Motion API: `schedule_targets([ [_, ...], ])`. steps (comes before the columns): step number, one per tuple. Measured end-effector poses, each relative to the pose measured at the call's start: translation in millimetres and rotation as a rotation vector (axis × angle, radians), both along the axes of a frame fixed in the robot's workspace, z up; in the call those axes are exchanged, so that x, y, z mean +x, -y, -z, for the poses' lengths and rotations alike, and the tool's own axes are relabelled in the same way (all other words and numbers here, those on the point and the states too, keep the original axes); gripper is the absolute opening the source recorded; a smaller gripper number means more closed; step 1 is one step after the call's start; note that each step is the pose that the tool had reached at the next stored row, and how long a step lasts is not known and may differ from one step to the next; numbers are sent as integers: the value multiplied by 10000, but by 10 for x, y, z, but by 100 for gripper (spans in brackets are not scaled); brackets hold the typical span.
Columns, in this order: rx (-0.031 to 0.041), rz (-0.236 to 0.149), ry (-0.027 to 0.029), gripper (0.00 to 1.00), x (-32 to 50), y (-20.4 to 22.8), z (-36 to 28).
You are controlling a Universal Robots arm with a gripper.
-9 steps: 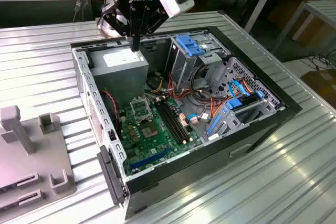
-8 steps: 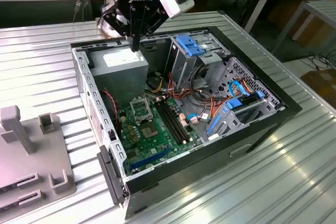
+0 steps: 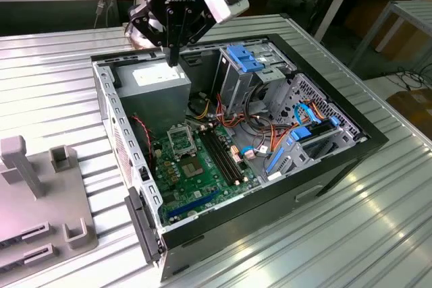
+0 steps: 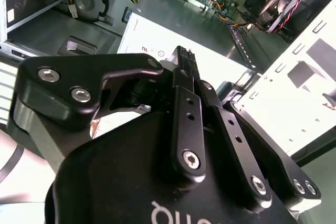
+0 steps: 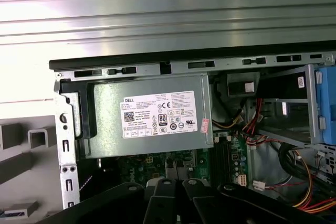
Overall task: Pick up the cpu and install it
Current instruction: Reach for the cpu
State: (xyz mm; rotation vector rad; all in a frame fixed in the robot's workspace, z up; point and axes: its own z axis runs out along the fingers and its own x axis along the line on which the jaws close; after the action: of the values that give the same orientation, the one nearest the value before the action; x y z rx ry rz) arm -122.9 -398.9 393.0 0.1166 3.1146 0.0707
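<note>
While the cpu (image 3: pixel 191 168), a small dark-grey square as far as the exterior view lets one tell, lies flat on the green motherboard (image 3: pixel 206 190), the arm's gripper (image 3: pixel 173 61) hangs well apart from it, directly above the power supply (image 3: pixel 158 80). The chip rests on the far side of the silver socket frame (image 3: pixel 181 141) from the power supply, the frame lying between the two. The long black memory slots (image 3: pixel 223 156) run alongside the chip, also beyond the power supply.

In the second wrist view the black fingers (image 4: pixel 185 85) are drawn together at their tips, with nothing visible between them. They point down at the power supply's white-labelled top.

The first wrist view looks straight down on that silver box (image 5: pixel 147 116), set in a corner of the open computer case (image 5: pixel 173 66). Bundles of red, yellow and orange wires (image 5: pixel 252 124) run from the power supply's side. The case lies on a ribbed metal table (image 3: pixel 54 72), where a grey fixture (image 3: pixel 40 193) stands well away from the power supply.
</note>
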Motion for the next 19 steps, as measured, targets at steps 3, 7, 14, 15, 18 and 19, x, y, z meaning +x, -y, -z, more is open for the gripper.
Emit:
schedule_targets([
  [3, 7, 0, -11, 11, -2, 0, 2],
  [7, 24, 1, -32, 11, -5, 0, 6],
  [14, 62, 0, -61, 11, -7, 0, 11],
  [15, 63, 1, -66, 11, -8, 0, 11],
  [18, 74, 0, -79, 11, -8, 0, 14],
  [19, 77, 1, -82, 11, -9, 0, 15],
])
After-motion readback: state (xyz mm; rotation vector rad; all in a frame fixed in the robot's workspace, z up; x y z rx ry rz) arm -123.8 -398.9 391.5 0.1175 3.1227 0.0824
